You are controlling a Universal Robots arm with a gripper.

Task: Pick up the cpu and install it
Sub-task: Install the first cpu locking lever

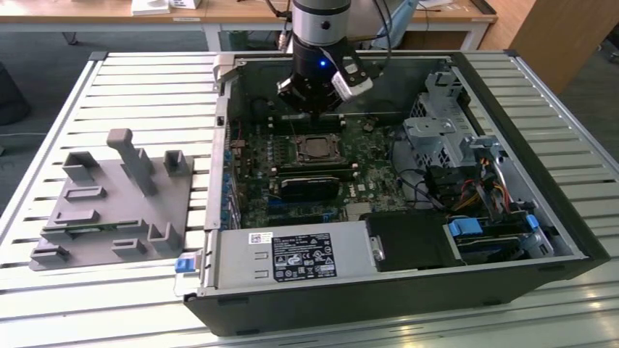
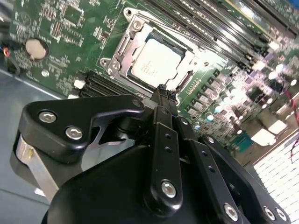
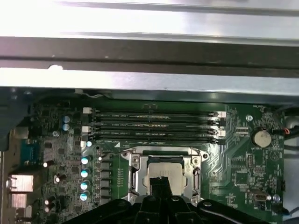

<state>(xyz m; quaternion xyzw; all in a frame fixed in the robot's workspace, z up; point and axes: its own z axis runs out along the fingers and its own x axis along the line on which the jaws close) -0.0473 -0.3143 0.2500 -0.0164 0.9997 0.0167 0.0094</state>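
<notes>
The cpu [image 2: 153, 64] lies flat in the metal socket frame [image 2: 122, 55] on the green motherboard [image 1: 290, 181], silvery top up; in the exterior view it sits near the board's centre [image 1: 312, 150], and it also shows in the first wrist view [image 3: 164, 170]. The hand [image 2: 163, 94] hangs above the board just beside the socket, its fingertips brought together and gripping nothing. The fingertips are clear of the chip's top, with a gap visible between them and the frame.

Surroundings: a bank of long memory slots [image 3: 154, 126] runs just beyond the socket, between it and the case wall [image 3: 149, 51]. A round coin battery [image 3: 261, 138] sits to one side of the slots. A row of small capacitors [image 3: 85, 179] stands along the opposite flank of the socket. In the exterior view, a black heat-sink block [image 1: 309, 183] lies on the near side of the socket, and a drive cage with cable bundles [image 1: 454, 152] crowds the exterior view's right of the case.

Edges: the open computer case [image 1: 387, 304] rests on a slatted bench [image 1: 145, 87]. A grey fixture plate [image 1: 111, 210] sits on the bench at the exterior view's left, close beside the case. Open room exists directly above the socket.
</notes>
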